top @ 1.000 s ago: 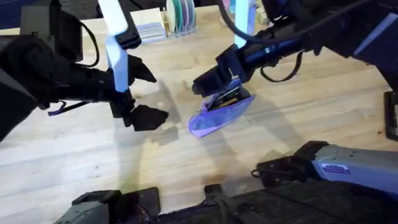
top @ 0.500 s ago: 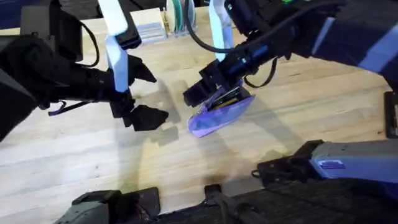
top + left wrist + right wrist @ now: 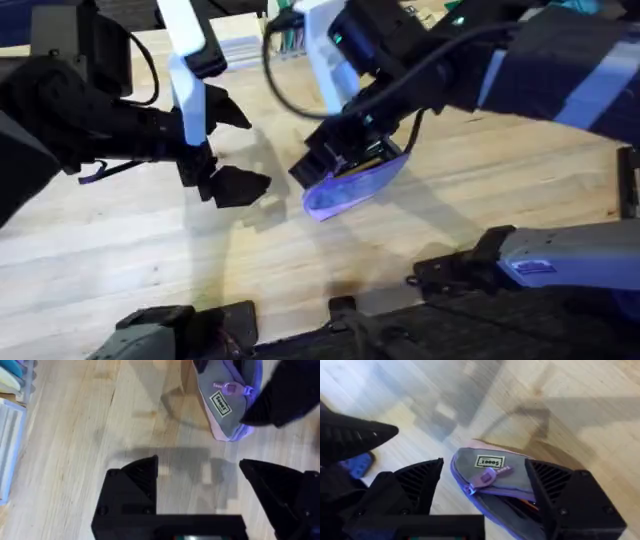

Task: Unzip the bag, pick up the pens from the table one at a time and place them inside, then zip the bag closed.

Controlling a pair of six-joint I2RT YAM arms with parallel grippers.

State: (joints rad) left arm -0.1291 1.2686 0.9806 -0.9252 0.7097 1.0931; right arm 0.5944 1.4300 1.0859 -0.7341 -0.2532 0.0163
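- The counter (image 3: 520,170) is made of light wooden planks with visible grain and seams.
- Soft grey shadows lie across its middle.
- At the far edge stands a pale rack (image 3: 240,48) holding flat pieces in green and other pastel colours.
- A dark strip runs along the near edge.

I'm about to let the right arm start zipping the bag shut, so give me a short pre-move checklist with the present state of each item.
1. Right end effector open, astride the bag: ok.
2. Zipper pull tab between its fingers, not yet gripped: ok.
3. Bag opening still unzipped: ok.
4. Pens all inside: cannot tell; something dark and orange shows in the opening.
5. Left end effector open, apart from the bag, not steadying it: not ok.
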